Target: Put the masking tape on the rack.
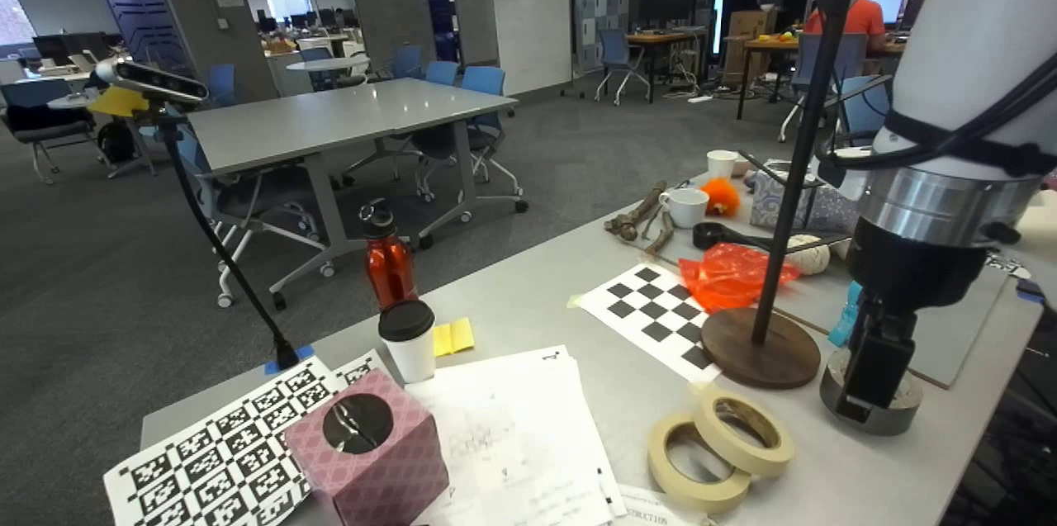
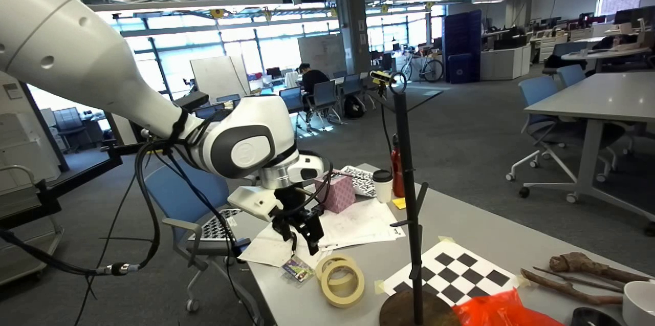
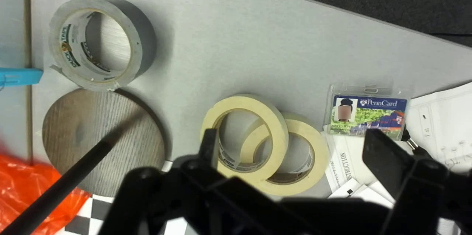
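Two pale cream tape rolls lie on the table, overlapping. The upper roll (image 1: pixel 764 460) leans on the lower roll (image 1: pixel 695 495). The upper roll (image 2: pixel 343 303) and lower roll (image 3: pixel 320 155) also show in the other views. They look alike, so I cannot tell which is the masking tape. The rack is a dark pole (image 1: pixel 797 179) on a round brown base (image 1: pixel 756 353). It also shows in an exterior view (image 2: pixel 409 188) and the wrist view (image 3: pixel 84 117). My gripper (image 3: pixel 291 135) is open and empty, above the rolls. In an exterior view the gripper (image 2: pixel 301 241) hangs above the table.
A grey tape roll (image 3: pixel 142 47) stands beside the rack base. A card in a holder (image 3: pixel 368 117) and papers (image 1: pixel 512 443) lie near the rolls. A red plastic bag (image 1: pixel 727 274), checkerboard sheet (image 1: pixel 652 307), and pink tissue box (image 1: pixel 380 460) are also on the table.
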Controlling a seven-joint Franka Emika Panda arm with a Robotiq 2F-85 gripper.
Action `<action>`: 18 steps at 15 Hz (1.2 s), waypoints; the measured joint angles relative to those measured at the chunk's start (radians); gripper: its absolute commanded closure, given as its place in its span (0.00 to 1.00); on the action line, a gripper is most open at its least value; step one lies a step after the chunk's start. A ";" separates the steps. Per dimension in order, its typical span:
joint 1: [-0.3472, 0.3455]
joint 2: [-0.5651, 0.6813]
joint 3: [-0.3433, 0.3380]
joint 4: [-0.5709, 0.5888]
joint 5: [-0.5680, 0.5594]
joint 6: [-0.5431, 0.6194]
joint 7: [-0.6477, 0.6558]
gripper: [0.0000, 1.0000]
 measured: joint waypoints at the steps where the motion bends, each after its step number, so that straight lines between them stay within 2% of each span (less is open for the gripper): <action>1: 0.001 0.022 0.004 0.015 0.001 0.005 0.000 0.00; 8: 0.004 0.133 0.012 0.106 0.009 0.013 0.000 0.00; 14: 0.004 0.146 0.009 0.109 0.008 0.013 0.000 0.00; 18: 0.004 0.202 0.000 0.114 0.008 0.036 0.000 0.00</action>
